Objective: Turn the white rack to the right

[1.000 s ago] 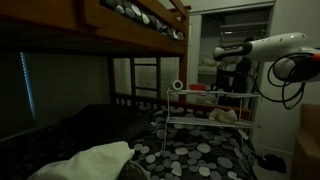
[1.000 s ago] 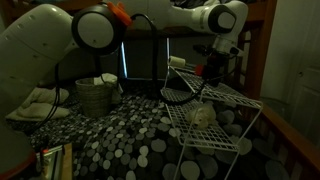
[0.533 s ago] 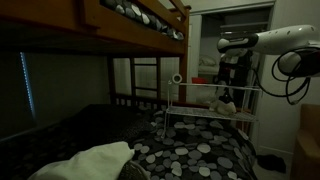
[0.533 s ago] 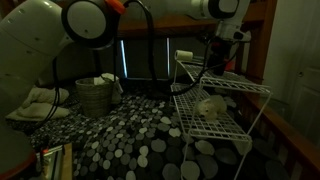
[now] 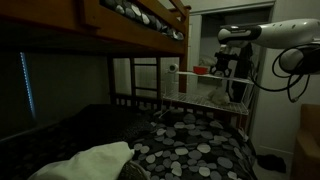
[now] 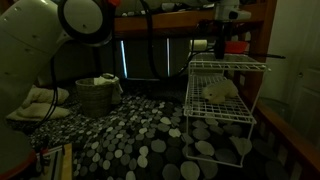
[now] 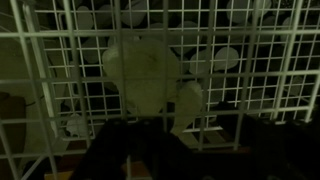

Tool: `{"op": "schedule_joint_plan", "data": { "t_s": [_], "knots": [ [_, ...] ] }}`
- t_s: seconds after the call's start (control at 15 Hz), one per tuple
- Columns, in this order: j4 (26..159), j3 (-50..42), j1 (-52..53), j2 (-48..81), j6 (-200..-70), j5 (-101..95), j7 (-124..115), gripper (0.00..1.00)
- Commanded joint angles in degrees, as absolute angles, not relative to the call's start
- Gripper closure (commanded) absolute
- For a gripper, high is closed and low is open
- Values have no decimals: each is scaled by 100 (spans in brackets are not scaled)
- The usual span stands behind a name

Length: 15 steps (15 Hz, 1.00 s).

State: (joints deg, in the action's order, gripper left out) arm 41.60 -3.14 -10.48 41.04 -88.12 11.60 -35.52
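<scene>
The white rack (image 6: 226, 64) is a thin-wire frame held upright above the spotted bedcover (image 6: 130, 140). It also shows in an exterior view (image 5: 205, 104) at the foot of the bed. My gripper (image 6: 228, 44) is at its top edge and appears shut on a wire; in an exterior view the gripper (image 5: 224, 66) sits above the rack's far side. In the wrist view the white grid (image 7: 60, 60) fills the frame, and my dark fingers (image 7: 195, 128) close round a wire at the bottom. A pale soft toy (image 7: 148, 75) lies behind the grid, and it also shows on the rack's shelf (image 6: 220, 90).
A woven basket (image 6: 97, 96) holding cloth stands at the back of the bed. A pale cloth (image 5: 95, 160) lies near the front. Dark wooden bunk railing (image 6: 292, 150) borders the mattress and the upper bunk (image 5: 120, 25) hangs overhead. A doorway (image 5: 240, 50) lies behind the arm.
The rack has been raised higher above the bedcover. My gripper rose and moved with its top edge, keeping hold throughout.
</scene>
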Motion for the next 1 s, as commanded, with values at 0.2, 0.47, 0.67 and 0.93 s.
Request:
{"op": "schedule_joint_plan", "data": {
  "t_s": [0.2, 0.47, 0.67, 0.93],
  "knots": [
    [3036, -375, -566, 4569, -9401, 613, -3764, 75],
    [2791, -286, -484, 4872, -9395, 477, -3779, 75],
    [2745, -221, -529, 4997, -9445, 573, -3792, 75],
    [2733, -192, -534, 5093, -9482, 595, -3744, 75]
  ]
}}
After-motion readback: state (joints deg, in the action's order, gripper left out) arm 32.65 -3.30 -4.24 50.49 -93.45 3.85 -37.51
